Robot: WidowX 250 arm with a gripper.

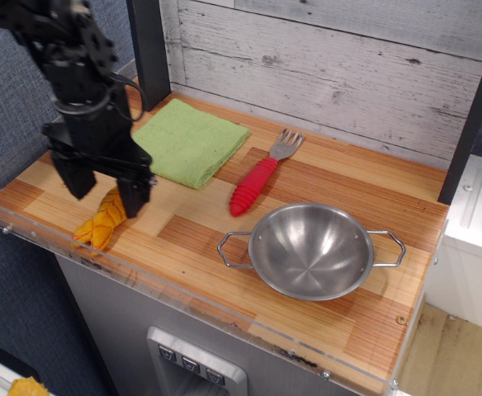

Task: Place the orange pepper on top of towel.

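The orange pepper (99, 226) lies on the wooden counter near the front left edge, its far end hidden behind my gripper. The light green towel (185, 141) lies flat at the back left of the counter. My black gripper (107, 192) hangs just above the pepper's far end, between pepper and towel. Its two fingers (135, 195) are spread apart and hold nothing.
A red-handled fork (261, 177) lies right of the towel. A steel bowl with two handles (310, 250) sits at the front centre-right. A clear plastic lip (142, 276) runs along the counter's front edge. A dark post (150, 51) stands behind the towel.
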